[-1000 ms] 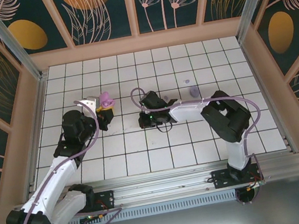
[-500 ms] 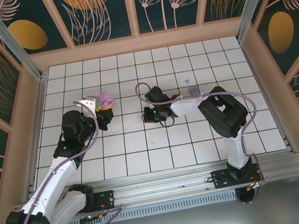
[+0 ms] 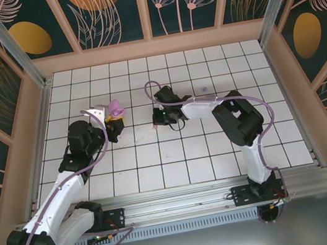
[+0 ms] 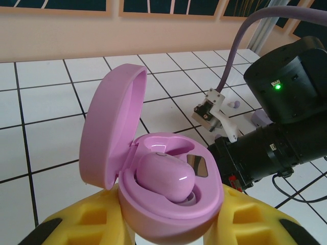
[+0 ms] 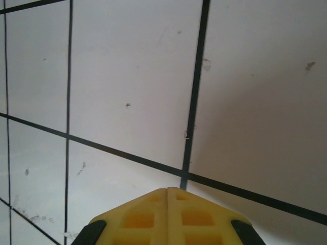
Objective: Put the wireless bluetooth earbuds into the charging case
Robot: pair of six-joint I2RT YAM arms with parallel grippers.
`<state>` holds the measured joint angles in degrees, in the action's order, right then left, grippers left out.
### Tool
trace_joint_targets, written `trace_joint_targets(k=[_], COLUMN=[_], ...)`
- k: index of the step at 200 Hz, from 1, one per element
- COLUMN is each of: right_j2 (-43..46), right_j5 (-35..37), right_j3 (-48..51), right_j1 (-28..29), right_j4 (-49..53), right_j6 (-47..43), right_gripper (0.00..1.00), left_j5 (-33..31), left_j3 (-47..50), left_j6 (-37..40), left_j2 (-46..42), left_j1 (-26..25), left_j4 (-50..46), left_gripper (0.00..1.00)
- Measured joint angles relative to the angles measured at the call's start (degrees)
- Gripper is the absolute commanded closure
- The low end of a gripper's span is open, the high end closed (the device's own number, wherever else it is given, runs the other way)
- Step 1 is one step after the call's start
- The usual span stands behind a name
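Trouble, as we judge it, lies first with the right jaws. The right wrist view has them pressed fully together with nothing between them, low over the bare tiled surface to the right of the case. The loose earbud, a tiny lilac speck, lies on the tiles farther right of the case, past the right arm. Closed jaws coming down on so small a thing would likely flick it away, so they need to open first. A second lilac shape sits just beside it, half hidden by that arm, and we cannot tell what it is.

The left jaws clamp the case's base from both sides and hold it up with the lid swung open. The seated earbud rests inside the case, rounded back upward, with its long axis running from the lid side toward the right arm. We cannot tell which way the loose one points. If it arrives at the case turned wrongly, it would probably sit proud of the free pocket. Pressing it home could then twist the case in its grip.
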<state>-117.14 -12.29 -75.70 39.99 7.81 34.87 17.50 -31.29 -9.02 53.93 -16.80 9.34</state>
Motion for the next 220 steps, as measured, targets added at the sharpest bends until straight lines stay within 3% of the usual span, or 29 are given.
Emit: trace_joint_targets(k=[77, 168, 220], right_j2=[2.5, -1.0, -3.1], right_j5=[-1.3, 0.5, 1.8], right_j3=[2.0, -1.7, -5.9], right_j1=[0.7, 2.2, 2.5], right_j4=[1.6, 4.5, 9.3], right_j6=[4.2, 4.2, 2.5], right_gripper=[0.69, 0.7, 0.78], left_j5=[0.6, 1.4, 1.4], left_j3=[0.3, 1.9, 2.0], left_j6=[0.3, 0.3, 0.3], left_j2=[0.2, -0.9, -1.1], left_j1=[0.0, 0.0, 0.0], left_j4=[-0.1, -0.1, -0.2], left_gripper=[0.96, 0.95, 0.95])
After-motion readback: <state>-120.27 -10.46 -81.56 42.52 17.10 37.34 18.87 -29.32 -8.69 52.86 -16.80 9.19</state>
